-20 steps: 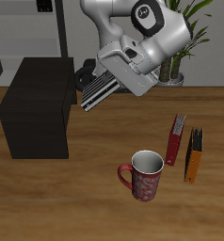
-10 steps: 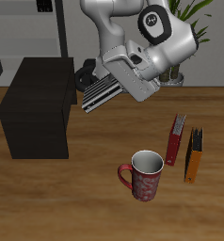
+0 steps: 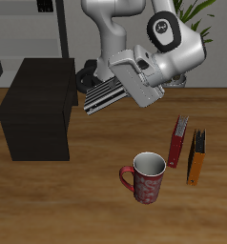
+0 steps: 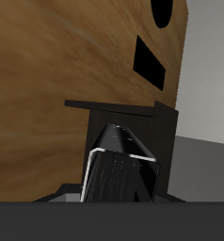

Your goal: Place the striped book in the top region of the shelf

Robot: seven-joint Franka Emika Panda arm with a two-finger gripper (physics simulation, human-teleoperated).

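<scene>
The pincer pinches the book, now tipped flatter than a second ago. It hangs mid-frame beside the shelf, nearly ready to slide onto the top.

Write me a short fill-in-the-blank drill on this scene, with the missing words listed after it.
1. The gripper holds the ____ book in the air.
2. The held book hangs beside the dark ____, not yet on it.
3. The red book and the orange-and-black book stand beside each other on the ____.
4. Nearer the front edge stands a red ____.

Missing words: striped; shelf; table; mug
</scene>
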